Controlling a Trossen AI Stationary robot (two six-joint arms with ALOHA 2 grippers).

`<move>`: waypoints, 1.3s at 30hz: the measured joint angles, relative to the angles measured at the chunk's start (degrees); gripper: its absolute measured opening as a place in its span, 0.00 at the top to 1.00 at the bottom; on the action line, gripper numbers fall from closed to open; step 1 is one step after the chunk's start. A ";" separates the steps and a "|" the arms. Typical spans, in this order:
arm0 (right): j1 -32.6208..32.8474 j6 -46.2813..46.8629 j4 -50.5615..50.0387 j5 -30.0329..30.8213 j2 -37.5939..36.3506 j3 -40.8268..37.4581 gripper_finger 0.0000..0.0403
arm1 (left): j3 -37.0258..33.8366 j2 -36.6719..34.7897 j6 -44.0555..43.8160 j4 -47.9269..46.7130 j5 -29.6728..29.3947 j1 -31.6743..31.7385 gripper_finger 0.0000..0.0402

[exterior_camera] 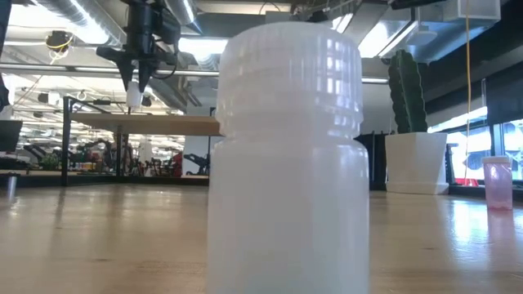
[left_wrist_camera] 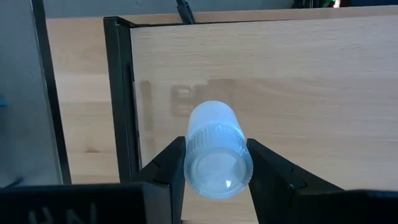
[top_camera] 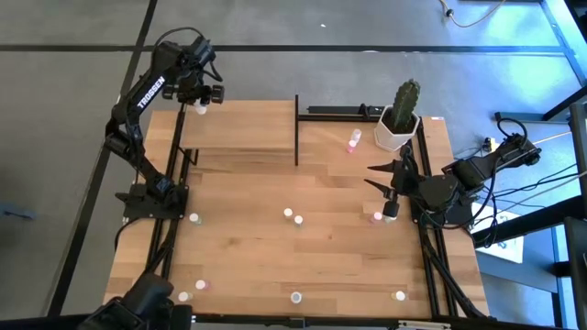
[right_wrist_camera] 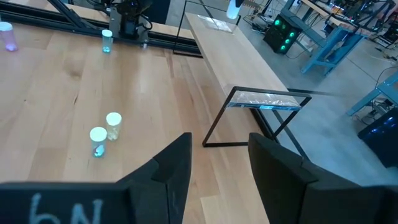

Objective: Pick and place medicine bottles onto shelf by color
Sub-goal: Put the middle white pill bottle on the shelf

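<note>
Left gripper (left_wrist_camera: 214, 177) clamped on a white medicine bottle (left_wrist_camera: 216, 149), hanging above the shelf (top_camera: 238, 133) near its outer end, far from the cactus pot (top_camera: 396, 128). Pinched across the ribbed cap, base toward the board. Right gripper (right_wrist_camera: 217, 162) parked over the table on the cactus side of the shelf, fingers apart, nothing between them. Other bottles scattered on the table in front of the shelf; a pink bottle (top_camera: 354, 139) standing on the table beside the cactus pot. Probably light, rigid plastic, smooth-walled and likely slippery; best taken squarely across the middle of the cylinder. Narrow base, so likely prone to tipping on release.
</note>
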 joint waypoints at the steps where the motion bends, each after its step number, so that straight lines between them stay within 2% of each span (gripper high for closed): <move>1: 0.00 -0.01 0.00 0.00 0.00 0.00 0.60 | -0.41 0.00 -0.21 -0.04 0.01 0.00 0.70; 8: 0.00 0.00 0.00 0.00 0.00 0.00 0.60 | -3.54 0.00 -0.87 -0.02 1.53 0.00 0.70; 16: 0.01 0.00 0.00 0.00 0.00 0.00 0.60 | -6.04 0.00 -0.54 2.79 0.16 0.00 0.70; 39: 0.00 0.00 0.00 0.00 -0.02 0.00 0.60 | -6.35 0.97 -9.24 8.63 -0.17 2.10 0.70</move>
